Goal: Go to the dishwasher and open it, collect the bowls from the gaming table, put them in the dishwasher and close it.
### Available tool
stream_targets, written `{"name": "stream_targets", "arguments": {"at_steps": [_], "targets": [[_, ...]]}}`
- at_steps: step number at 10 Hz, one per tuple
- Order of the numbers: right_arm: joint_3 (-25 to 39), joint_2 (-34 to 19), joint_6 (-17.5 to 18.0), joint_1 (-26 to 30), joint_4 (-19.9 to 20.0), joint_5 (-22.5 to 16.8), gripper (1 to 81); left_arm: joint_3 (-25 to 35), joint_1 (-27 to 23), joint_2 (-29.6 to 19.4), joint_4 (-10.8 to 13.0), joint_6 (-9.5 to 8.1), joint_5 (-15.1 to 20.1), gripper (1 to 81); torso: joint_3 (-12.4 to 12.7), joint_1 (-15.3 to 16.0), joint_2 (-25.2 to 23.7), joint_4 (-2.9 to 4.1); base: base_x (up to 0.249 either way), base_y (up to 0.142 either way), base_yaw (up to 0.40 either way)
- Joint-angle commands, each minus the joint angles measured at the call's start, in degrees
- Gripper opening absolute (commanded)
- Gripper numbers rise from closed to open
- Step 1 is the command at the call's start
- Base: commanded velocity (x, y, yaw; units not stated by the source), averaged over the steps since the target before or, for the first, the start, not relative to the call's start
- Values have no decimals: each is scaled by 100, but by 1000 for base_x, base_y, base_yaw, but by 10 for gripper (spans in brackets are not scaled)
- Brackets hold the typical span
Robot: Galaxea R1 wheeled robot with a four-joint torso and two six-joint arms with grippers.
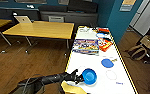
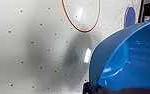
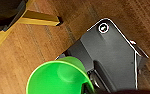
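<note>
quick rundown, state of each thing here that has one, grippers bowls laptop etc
left gripper: shut on the rim of the blue bowl
blue bowl: tilted, held over the gaming table
blue table-tennis paddle: resting on the white top, not held
green bowl: held at the right gripper, above the wood floor
laptop: open, on the yellow-topped table
game box: lying flat, closed

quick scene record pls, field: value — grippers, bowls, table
left gripper: at the rim of a blue bowl, tilted above the gaming table
right gripper: green bowl held over wood floor
blue table-tennis paddle: resting further along the white top
other items on table: game box, red packet
nearby: yellow-topped table
</note>
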Motion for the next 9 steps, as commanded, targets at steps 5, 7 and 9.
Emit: {"name": "stream_targets", "arguments": {"at_steps": [5, 7, 9], "targets": [[94, -246, -15, 55, -145, -269, 10, 3806, -619, -2687, 1801, -21, 75, 10, 0, 0, 0, 0, 0, 0, 0], [50, -212, -16, -60, -233, -269, 10, 4283, -162, -3383, 2321, -21, 84, 10, 125, 0, 0, 0, 0, 0, 0], [-46, -124, -16, -157, -285, -269, 10, 4460, 356, -3860, 2726, -21, 39, 10, 278, 0, 0, 0, 0, 0, 0]]}}
